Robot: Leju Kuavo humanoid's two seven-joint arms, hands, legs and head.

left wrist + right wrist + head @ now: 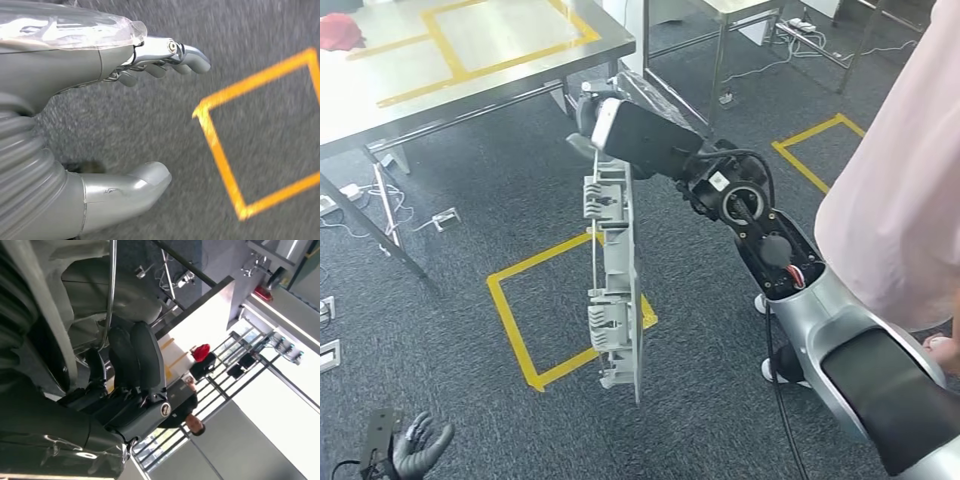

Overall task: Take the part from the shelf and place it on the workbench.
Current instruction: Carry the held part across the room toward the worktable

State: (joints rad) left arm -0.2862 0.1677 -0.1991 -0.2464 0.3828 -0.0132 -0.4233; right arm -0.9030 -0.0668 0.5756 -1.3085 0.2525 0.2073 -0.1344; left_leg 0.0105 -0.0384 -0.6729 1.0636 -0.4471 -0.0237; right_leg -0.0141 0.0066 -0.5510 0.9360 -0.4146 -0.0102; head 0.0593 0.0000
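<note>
The part is a long grey plastic panel with clips and a thin metal rod. It hangs upright over the carpet, gripped at its upper end by my right hand. In the right wrist view the dark fingers curl around the part's rod and grey body. The steel workbench with yellow tape lines lies at the upper left, its near corner just above the held part. My left hand hangs low at the bottom left, fingers apart and holding nothing; its thumb and fingers spread over bare carpet.
A yellow tape square marks the carpet under the part, another lies at the right. A person in pink stands close on the right. A red object sits on the bench's far left. Cables and sockets lie under the bench.
</note>
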